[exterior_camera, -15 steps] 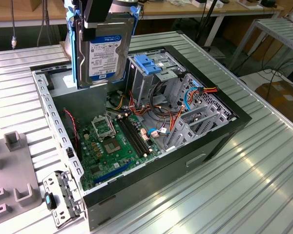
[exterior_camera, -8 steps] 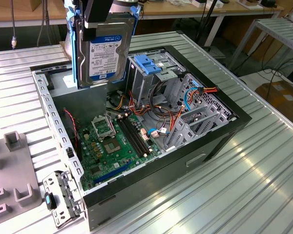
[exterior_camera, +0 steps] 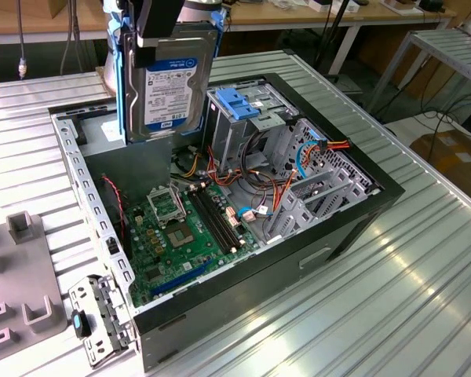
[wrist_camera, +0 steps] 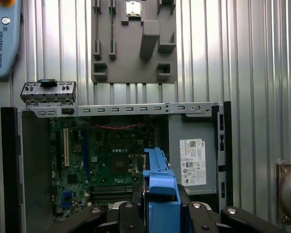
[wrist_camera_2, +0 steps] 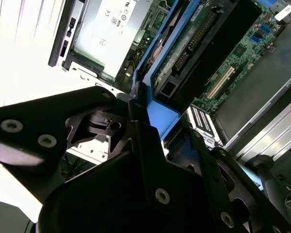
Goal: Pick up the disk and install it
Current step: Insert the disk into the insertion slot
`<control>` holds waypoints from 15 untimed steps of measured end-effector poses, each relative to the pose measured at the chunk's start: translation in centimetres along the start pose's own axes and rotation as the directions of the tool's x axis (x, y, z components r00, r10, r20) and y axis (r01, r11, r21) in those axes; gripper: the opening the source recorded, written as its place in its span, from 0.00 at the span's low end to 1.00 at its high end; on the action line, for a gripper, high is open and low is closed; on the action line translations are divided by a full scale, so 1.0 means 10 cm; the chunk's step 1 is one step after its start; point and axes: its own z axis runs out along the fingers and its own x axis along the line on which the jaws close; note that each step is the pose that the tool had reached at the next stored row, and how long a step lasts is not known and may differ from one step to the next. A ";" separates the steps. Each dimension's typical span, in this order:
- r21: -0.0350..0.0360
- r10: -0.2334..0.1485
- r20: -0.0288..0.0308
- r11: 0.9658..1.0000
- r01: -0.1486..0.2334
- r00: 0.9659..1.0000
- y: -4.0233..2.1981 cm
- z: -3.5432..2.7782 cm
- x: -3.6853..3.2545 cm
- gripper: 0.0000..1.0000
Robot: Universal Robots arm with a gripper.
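**Exterior view: disk pinched upright over the open case**

In the second wrist view the black gripper [wrist_camera_2: 153, 121] is closed onto the disk [wrist_camera_2: 184, 48]. Its fingers [wrist_camera_2: 136, 160] press on the blue carrier frame [wrist_camera_2: 161, 118]. The disk's underside faces this camera, showing a green circuit board and a dark connector strip.

In the first wrist view the disk [wrist_camera: 160, 187] appears edge-on as a blue frame between two black gripper arms. Beneath it lie the motherboard [wrist_camera: 106, 160] and the grey power-supply box [wrist_camera: 194, 165]. That box wears a white sticker with small print and barcodes.

In the exterior view the gripper [exterior_camera: 157, 39] clamps the disk [exterior_camera: 173, 78] by its top edge. The disk hangs upright in the air at about eleven o'clock of the open computer case [exterior_camera: 337, 228]. Its silver metal face is turned toward the camera. A white-and-blue label [exterior_camera: 166, 98] with dark print covers part of that face, and the blue frame runs down both long sides.

At the disk's three o'clock, just beside it, stands the grey metal cage [exterior_camera: 239, 106] with a blue latch on top. The motherboard lies on the case floor at the disk's six o'clock.

Outside the case, at its eight o'clock, a grey fixture plate [exterior_camera: 16, 290] rests on the ribbed metal table [exterior_camera: 392, 314].
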 end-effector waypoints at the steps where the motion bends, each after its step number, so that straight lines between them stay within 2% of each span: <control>1: 0.000 0.000 0.000 1.000 0.000 1.000 0.000 -0.001 0.011 0.37; 15: 0.000 0.000 0.000 1.000 0.000 1.000 -0.005 -0.009 0.156 0.37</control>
